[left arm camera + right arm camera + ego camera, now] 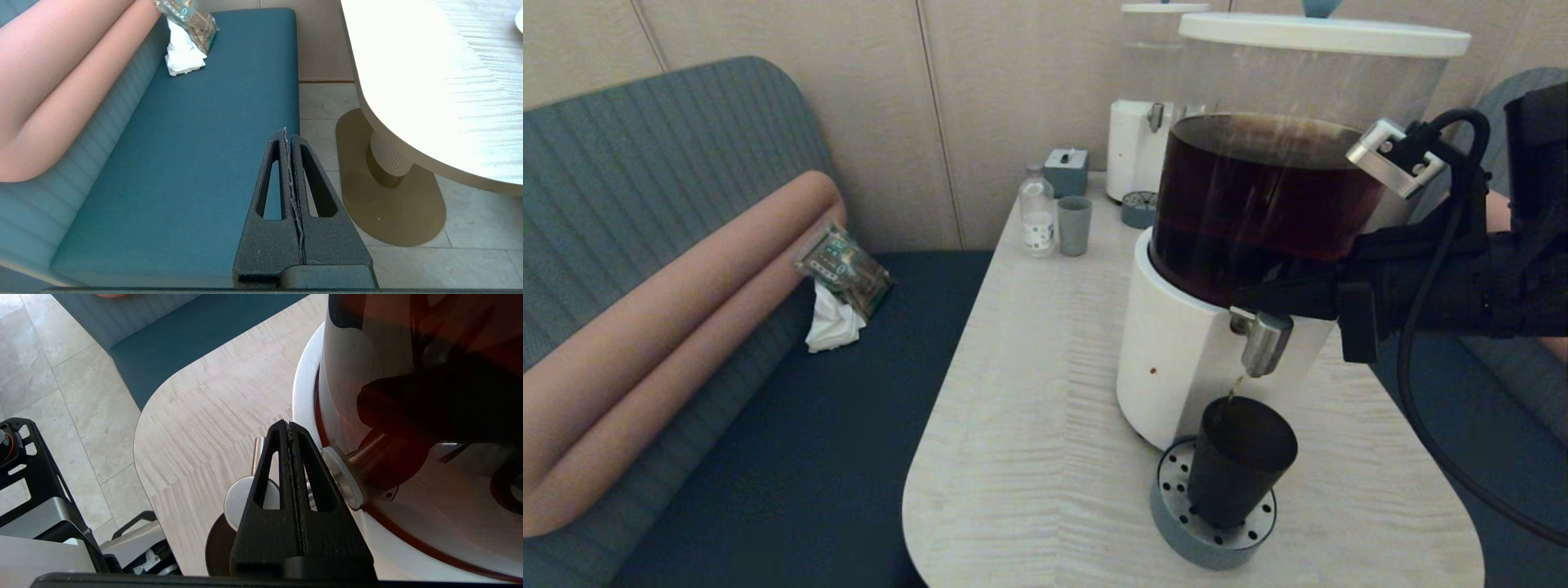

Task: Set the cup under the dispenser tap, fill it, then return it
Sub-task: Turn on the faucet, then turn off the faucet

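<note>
The small matte black tapered cup, handleless, is seen standing upright on the round grey perforated drip tray directly below the short brushed-steel dispenser tap, which juts from the white base of the large dispenser of dark brown liquid. A thin brown stream is seen running from the spout into the cup, so the filling step is judged to be under way.

The right hand is held level against the tap's top, its fingers closed flat together with nothing between them; it appears to be pressing the tap's lever rather than gripping anything. The left hand is parked well away over the blue bench seat, likewise closed and empty.

Once filled, the cup is judged to be noticeably heavier and top-loaded with liquid that will slosh. The wall looks rigid and its matte finish should offer fair friction, though the taper narrowing downward means a grip could slide upward relative to the cup. A hold across the wall around mid-height is advised, with the cup kept upright and lifted clear of the tray slowly before being carried back across the pale wood-grain surface.
</note>
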